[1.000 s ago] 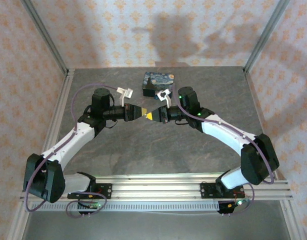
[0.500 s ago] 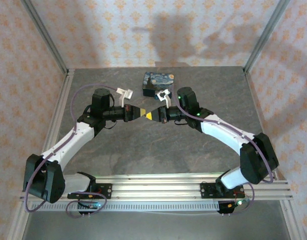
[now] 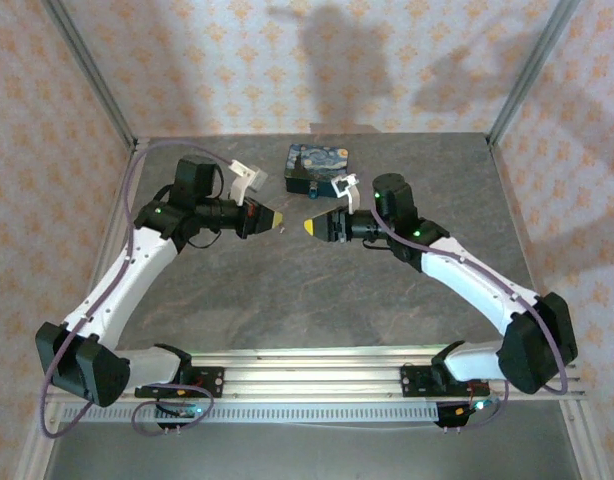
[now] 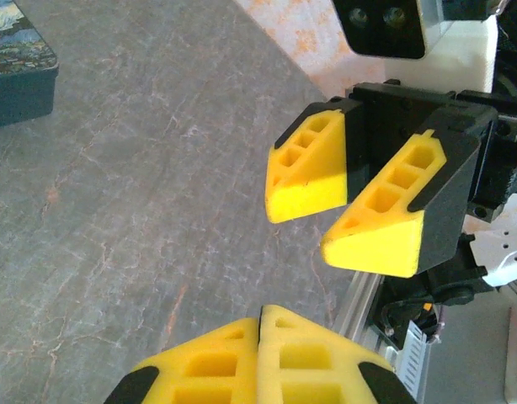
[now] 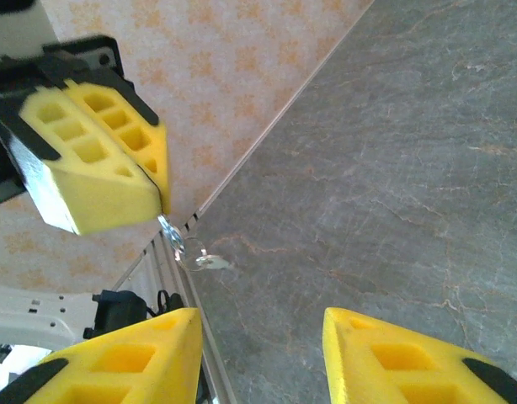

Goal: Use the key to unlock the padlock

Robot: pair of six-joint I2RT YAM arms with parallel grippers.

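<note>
Obs: key (image 5: 211, 262) dangles on its ring from the left pincer (image 5: 161, 205), whose tips are pressed together on the ring, above the surface (image 5: 393, 168). Right pincer (image 5: 260, 321), fingers apart and empty, faces it tip-to-tip, near, not touching.

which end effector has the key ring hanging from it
The left end effector: shut, key ring dangling from its tips. The right end effector is open, empty.

No legible text or labels
</note>
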